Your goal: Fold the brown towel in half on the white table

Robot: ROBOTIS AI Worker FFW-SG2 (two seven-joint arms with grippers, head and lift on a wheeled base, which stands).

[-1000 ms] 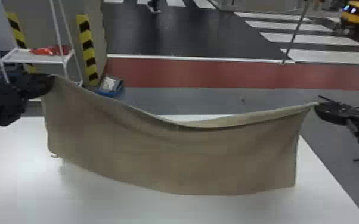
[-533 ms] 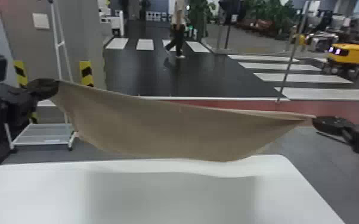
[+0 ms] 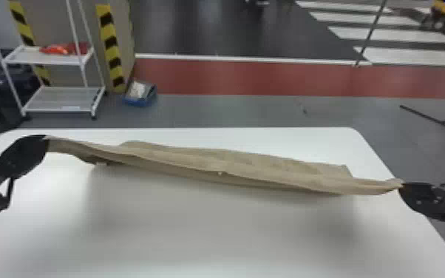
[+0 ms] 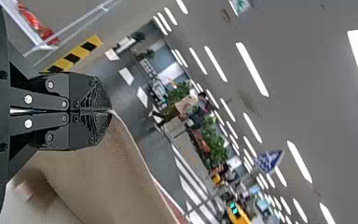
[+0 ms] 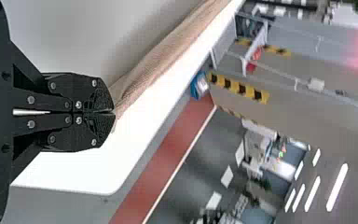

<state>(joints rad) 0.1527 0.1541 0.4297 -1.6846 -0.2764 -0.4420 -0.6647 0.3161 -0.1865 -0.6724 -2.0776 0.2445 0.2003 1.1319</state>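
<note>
A white flat-topped table (image 3: 210, 240) lies beneath the brown cloth towel (image 3: 233, 162). The black left hand (image 3: 46, 140) and right hand (image 3: 402, 187) clamp its ends.

Surface (image 3: 203, 240): white, flat; far edge straight, far right corner rounded. Soft grey shadow across its middle, on the near side of brown towel (image 3: 240, 166). Whether the towel's lower part touches the surface: cannot tell
</note>
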